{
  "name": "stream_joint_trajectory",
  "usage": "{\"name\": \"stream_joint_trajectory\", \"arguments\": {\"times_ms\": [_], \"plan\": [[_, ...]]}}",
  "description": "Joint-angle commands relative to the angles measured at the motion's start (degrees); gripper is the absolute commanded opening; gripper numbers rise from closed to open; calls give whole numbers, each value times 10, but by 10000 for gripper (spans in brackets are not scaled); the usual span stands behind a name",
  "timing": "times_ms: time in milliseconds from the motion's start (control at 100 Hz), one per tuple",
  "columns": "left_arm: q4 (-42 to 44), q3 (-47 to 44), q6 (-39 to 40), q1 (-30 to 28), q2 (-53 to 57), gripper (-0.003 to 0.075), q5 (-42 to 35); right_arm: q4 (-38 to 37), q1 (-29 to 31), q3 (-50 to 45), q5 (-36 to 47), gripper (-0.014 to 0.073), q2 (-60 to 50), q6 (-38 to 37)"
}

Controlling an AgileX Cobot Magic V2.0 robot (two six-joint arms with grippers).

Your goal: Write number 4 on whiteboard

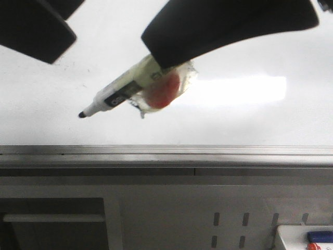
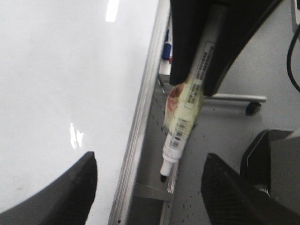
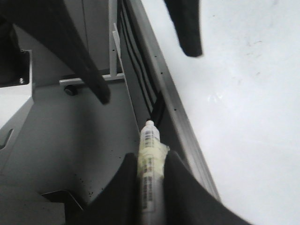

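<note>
Glossy white whiteboard (image 1: 62, 104) with its grey rail shows no number 4 yet. Right gripper (image 3: 150, 173) clamps a taped white marker (image 1: 125, 91), tip near the board's near edge; left gripper (image 2: 147, 183) gapes, empty. Move inboard first, then press lightly.

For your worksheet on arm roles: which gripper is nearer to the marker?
Right. The right gripper is clamped on the marker, holding its taped barrel. The left gripper is open and empty, hanging apart from the marker beside the whiteboard.
</note>
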State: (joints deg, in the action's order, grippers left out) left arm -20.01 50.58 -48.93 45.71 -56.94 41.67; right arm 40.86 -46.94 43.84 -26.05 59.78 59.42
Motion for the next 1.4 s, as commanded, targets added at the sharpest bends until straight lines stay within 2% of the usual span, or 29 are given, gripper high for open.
{"name": "stream_joint_trajectory", "arguments": {"times_ms": [0,180,280,370,580,680,870,1170,1390], "plan": [[-56,-22,9,-20,44,397,-71,9,24,14,30,-62,-21,3],[-168,-140,9,-54,123,286,-225,15,59,-16,45,-61,-55,-10],[-244,-201,9,-62,164,208,-285,15,60,-49,103,-61,-74,-23],[-275,-229,9,-63,191,134,-301,18,60,-72,161,-62,-80,-23],[-274,-241,9,-63,221,-22,-295,18,60,-72,252,-62,-57,-23],[-274,-241,9,-63,225,-20,-295,18,61,-70,295,-64,-42,-23],[-274,-241,9,-63,225,-20,-287,18,78,-43,296,-64,-12,-23],[-274,-241,9,-63,225,-20,-287,19,142,-27,238,-64,32,-23],[-274,-241,9,-63,225,-20,-287,23,153,-27,227,-64,55,-23]]}}
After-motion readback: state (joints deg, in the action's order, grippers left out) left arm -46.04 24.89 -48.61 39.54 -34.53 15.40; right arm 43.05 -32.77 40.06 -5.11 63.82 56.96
